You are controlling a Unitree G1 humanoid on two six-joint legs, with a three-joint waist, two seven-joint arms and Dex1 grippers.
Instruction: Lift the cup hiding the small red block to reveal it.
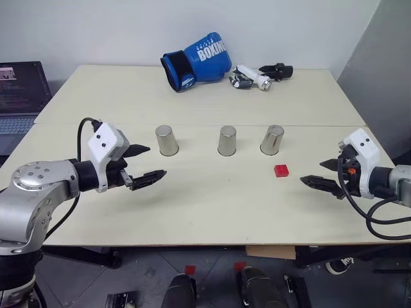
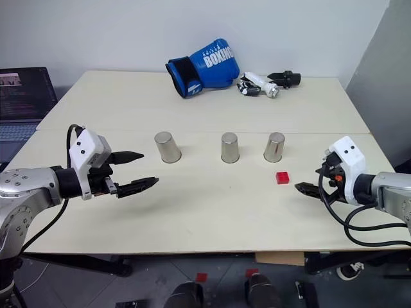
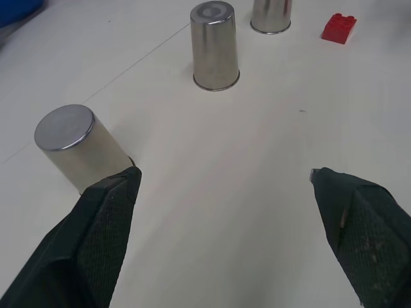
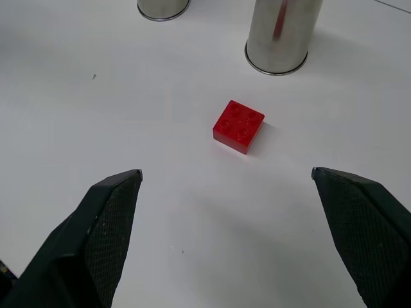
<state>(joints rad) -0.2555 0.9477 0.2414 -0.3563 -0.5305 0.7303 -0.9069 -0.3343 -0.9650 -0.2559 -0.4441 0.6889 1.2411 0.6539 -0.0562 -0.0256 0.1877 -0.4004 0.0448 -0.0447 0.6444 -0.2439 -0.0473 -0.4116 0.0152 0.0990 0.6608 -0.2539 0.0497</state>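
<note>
Here's the wide cream table [image 1: 192, 212], and on it a row of three silver metal cups, all standing mouth-down: the left cup [image 1: 167, 140], the middle cup [image 1: 227, 140] and the right cup [image 1: 272, 140]. The small red block [image 1: 281, 171] is sitting out in the open on the bare tabletop, just in front of the right cup and apart from it, so nothing is hiding it at the moment. My read: either the concealing hasn't been set up yet, or the reveal is already done and the cup set back down; these views can't settle which. No cup is off the table, no cup is in a grip.

What's under each cup? Can't tell, their mouths are flat on the surface.

Now the arms. The left gripper [image 1: 142, 165] hovers low beside the left cup, jaws spread wide, holding nothing; in its wrist view one finger [image 3: 103, 231] stands right next to that cup. The right gripper [image 1: 329, 176] hangs near the right edge, pointing toward the block, jaws spread wide and empty, the block lying between and beyond its fingers in its wrist view.

At the far end, a blue boxing glove [image 1: 196, 61] and a spare white-and-black gripper part [image 1: 260, 75], well clear of the action.
</note>
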